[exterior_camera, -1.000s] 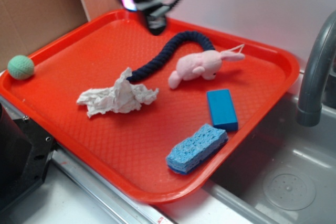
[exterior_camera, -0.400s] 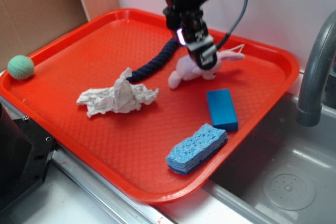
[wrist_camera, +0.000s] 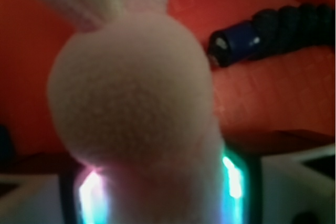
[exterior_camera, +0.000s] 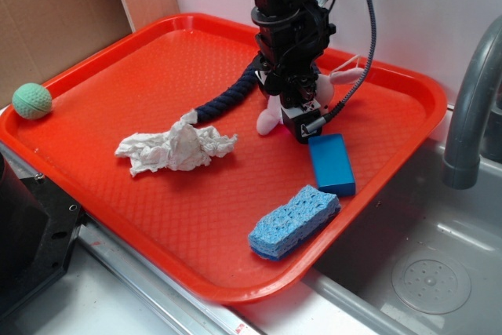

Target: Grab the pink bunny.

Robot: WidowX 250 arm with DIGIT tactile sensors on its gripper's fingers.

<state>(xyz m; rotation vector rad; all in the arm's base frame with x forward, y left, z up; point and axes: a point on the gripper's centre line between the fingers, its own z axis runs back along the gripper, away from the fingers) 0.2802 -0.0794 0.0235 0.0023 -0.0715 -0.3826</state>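
- Exterior: gripper (exterior_camera: pixel 300 119) is down over the pink bunny (exterior_camera: pixel 268 118) on the red tray (exterior_camera: pixel 157 60), toward the tray's back right. Arm body hides most of the plush; only a pale end at left and an ear with a thin string (exterior_camera: pixel 351 76) at right show.
- Exterior: jaw gap not visible from this angle, can't tell the grip state here.
- Exterior: dark blue rope (exterior_camera: pixel 227 95) curves from behind the arm toward the crumpled white tissue (exterior_camera: pixel 174 147). Blue block (exterior_camera: pixel 331 163) sits just beside the gripper tip, blue sponge (exterior_camera: pixel 295 220) nearer the front edge, green ball (exterior_camera: pixel 31 100) at the tray's far left rim. Grey faucet (exterior_camera: pixel 472 107) and sink at right.
- Wrist: bunny (wrist_camera: pixel 134 93) fills the frame, out of focus, ear running to top left. Plush sits between the two lit finger pads (wrist_camera: pixel 92 195), apparently touching both. Looks clamped on it, though blur prevents confirming.
- Wrist: rope end (wrist_camera: pixel 241 38) lies on the tray beyond the bunny, apart from it. The exterior view hides that gap.
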